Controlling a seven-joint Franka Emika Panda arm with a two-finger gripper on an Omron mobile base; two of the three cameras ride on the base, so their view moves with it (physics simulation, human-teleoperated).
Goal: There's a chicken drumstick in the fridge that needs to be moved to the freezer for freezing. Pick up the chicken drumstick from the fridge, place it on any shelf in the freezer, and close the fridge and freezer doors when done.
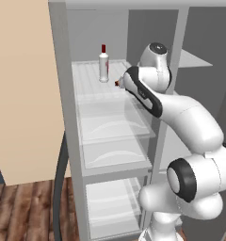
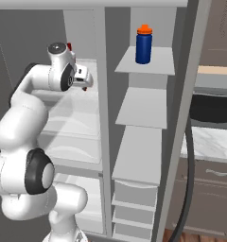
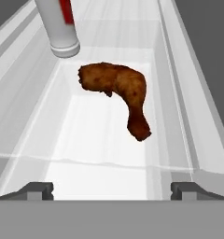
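Observation:
The chicken drumstick (image 3: 119,91), dark reddish-brown, lies on a clear glass shelf (image 3: 86,140) in the fridge (image 1: 110,122); a sliver of it also shows as the drumstick (image 2: 85,88). My gripper (image 3: 112,189) is open just above that shelf, and the drumstick sits ahead of its fingertips (image 3: 38,189), not between them. From the side the gripper (image 2: 84,82) reaches into the fridge's upper shelf. The freezer (image 2: 139,156), with flat grey shelves (image 2: 146,108), stands beside it. Both doors are open, seen edge-on: the fridge door (image 1: 58,94) and the freezer door (image 2: 181,118).
A white red-capped bottle (image 3: 58,28) stands just behind the drumstick, also seen as the bottle (image 1: 103,63). A blue bottle with an orange cap (image 2: 144,45) stands on the freezer's top shelf. The fridge's right wall (image 3: 188,93) runs close beside the drumstick.

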